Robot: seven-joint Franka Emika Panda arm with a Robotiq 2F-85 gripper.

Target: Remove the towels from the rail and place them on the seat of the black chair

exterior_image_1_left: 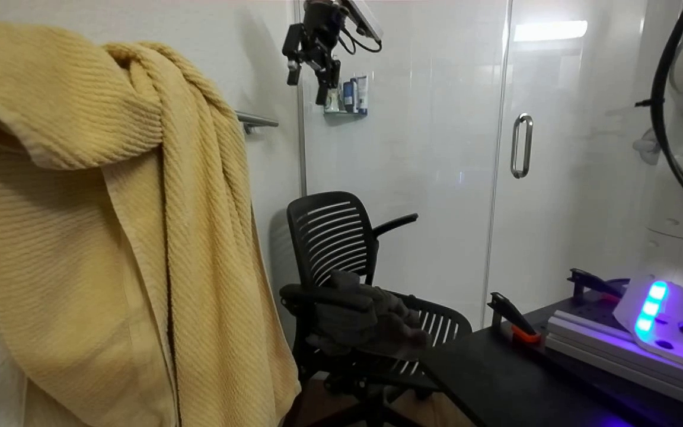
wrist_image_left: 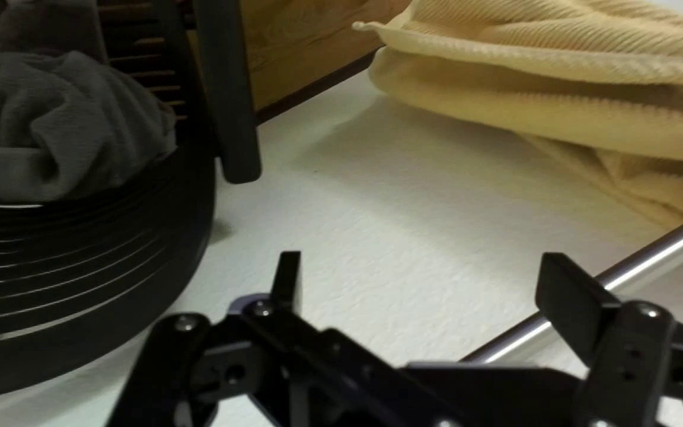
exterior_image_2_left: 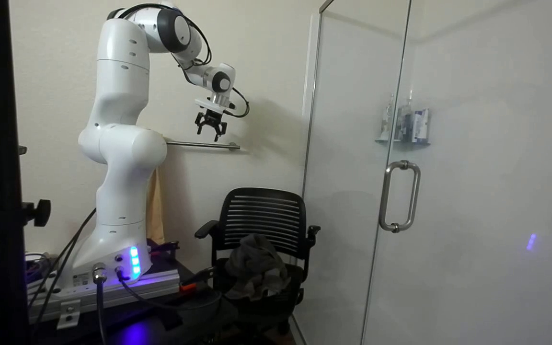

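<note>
"Hanging near the rail [exterior_image_2_left: 204, 144], is the gripper [exterior_image_2_left: 208, 134] holding anything?"

"Nothing; the wrist view shows its fingers [wrist_image_left: 573, 302] spread wide apart."

"Where is the yellow towel [exterior_image_1_left: 211, 237]?"

"Draped over the rail. It fills the near left in an exterior view; in an exterior view the robot arm [exterior_image_2_left: 127, 143] hides most of it."

"And the black chair [exterior_image_2_left: 262, 211]?"

"A grey towel [exterior_image_2_left: 258, 268] lies bunched on its seat [exterior_image_1_left: 449, 325] in both exterior views; the wrist view has that at the left and the yellow towel at the far right."

"What do only the exterior views give?"

"The glass door [exterior_image_1_left: 561, 207], its metal handle [exterior_image_2_left: 415, 194] and some toiletries [exterior_image_1_left: 349, 95]"
</note>
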